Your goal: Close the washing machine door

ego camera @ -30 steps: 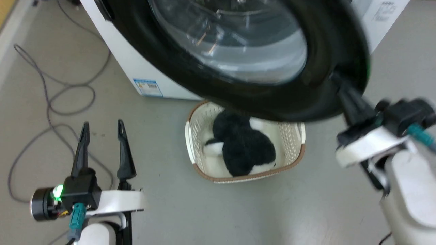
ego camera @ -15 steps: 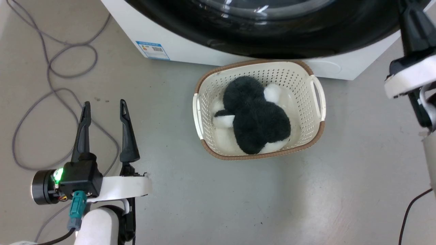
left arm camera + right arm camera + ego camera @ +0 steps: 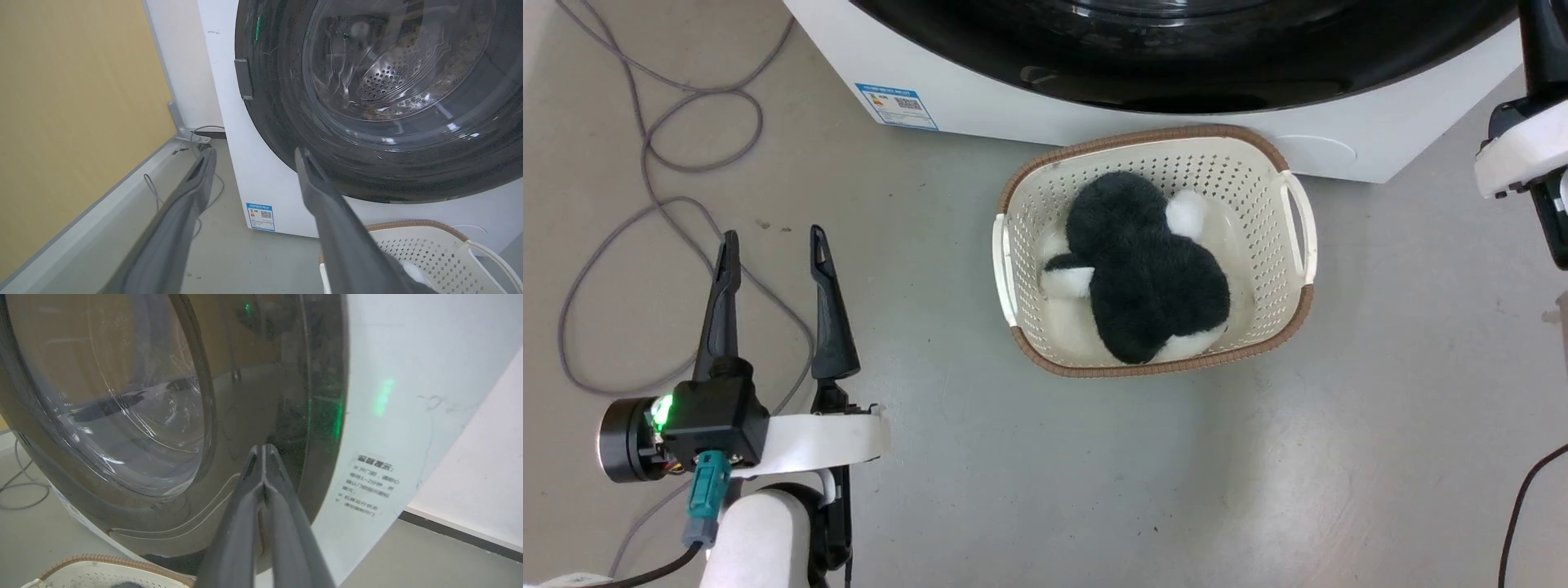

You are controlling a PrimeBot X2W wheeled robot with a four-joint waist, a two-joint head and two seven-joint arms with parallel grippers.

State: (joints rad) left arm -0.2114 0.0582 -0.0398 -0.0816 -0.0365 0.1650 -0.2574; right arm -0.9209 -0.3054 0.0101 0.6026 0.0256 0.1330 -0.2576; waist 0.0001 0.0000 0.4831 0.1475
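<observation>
The washing machine door (image 3: 282, 122) lay flat against the white front of the washing machine (image 3: 261, 175)
The right gripper (image 3: 261, 450) had its two fingers pressed together on nothing, tips at the door's black rim. A cream basket (image 3: 1217, 175) sat on the grey floor just in front of the machine, a black-and-white plush toy (image 3: 1147, 278) inside it. The left gripper (image 3: 772, 237) hung well off to the left, fingers spread wide and empty, above loose grey cables (image 3: 644, 163)
</observation>
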